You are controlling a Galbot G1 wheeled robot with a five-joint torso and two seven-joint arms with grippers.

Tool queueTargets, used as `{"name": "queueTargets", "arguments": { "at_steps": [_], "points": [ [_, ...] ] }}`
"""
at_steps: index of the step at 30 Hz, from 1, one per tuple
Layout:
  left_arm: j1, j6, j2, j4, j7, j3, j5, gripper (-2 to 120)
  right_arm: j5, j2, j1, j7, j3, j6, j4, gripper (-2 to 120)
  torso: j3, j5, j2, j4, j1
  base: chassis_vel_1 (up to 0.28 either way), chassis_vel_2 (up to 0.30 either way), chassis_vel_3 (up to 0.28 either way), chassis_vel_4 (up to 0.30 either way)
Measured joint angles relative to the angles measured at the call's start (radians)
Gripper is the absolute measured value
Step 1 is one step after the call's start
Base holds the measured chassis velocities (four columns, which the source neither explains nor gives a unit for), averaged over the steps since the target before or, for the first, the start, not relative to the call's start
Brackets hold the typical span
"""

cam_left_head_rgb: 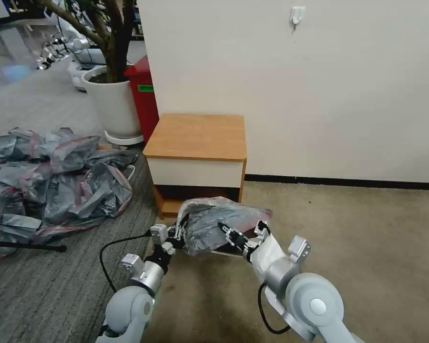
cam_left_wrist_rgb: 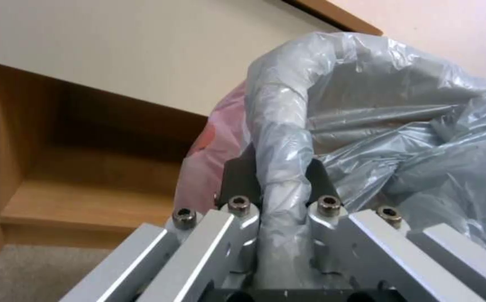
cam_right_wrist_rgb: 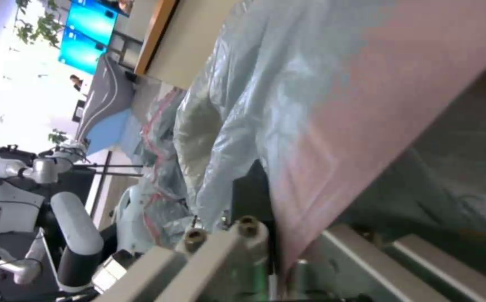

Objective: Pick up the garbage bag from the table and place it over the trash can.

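Tools, 2, on 1 garbage bag [cam_left_head_rgb: 209, 224].

This place looks like a robot test hall or showroom arranged as a small room, not a real home. A bedside table [cam_left_head_rgb: 196, 143] stands alone against a bare partition wall [cam_left_head_rgb: 295, 85] with a hook [cam_left_head_rgb: 297, 15], on office carpet [cam_left_head_rgb: 367, 247], beside a heap of grey-pink bags [cam_left_head_rgb: 52, 176]. Behind are a potted tree [cam_left_head_rgb: 112, 102], a red bin [cam_left_head_rgb: 145, 95], another white robot [cam_right_wrist_rgb: 8, 188] and blue display screens [cam_right_wrist_rgb: 89, 35].
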Motion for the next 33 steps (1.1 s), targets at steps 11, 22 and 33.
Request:
{"name": "queueTargets", "arguments": {
  "at_steps": [11,22,33],
  "points": [
    [-0.012,0.0,0.006,0.017,-0.006,-0.008,-0.005,5,-0.009,-0.004,-0.021,-0.022,0.002,0.041,0.003,0,0.0,0.0,0.0,0.0,0.0,0.0,0.0,0.0,0.0],
    [-0.052,0.0,0.01,0.043,-0.074,-0.012,-0.066,5,-0.011,-0.022,-0.057,-0.026,0.022,0.051,0.028,0,0.0,0.0,0.0,0.0,0.0,0.0,0.0,0.0,0.0],
    [-0.072,0.01,0.005,0.04,-0.174,-0.004,-0.164,5,-0.023,-0.027,-0.1,-0.027,0.036,0.061,0.037,0,0.0,0.0,0.0,0.0,0.0,0.0,0.0,0.0,0.0]
  ]
}}
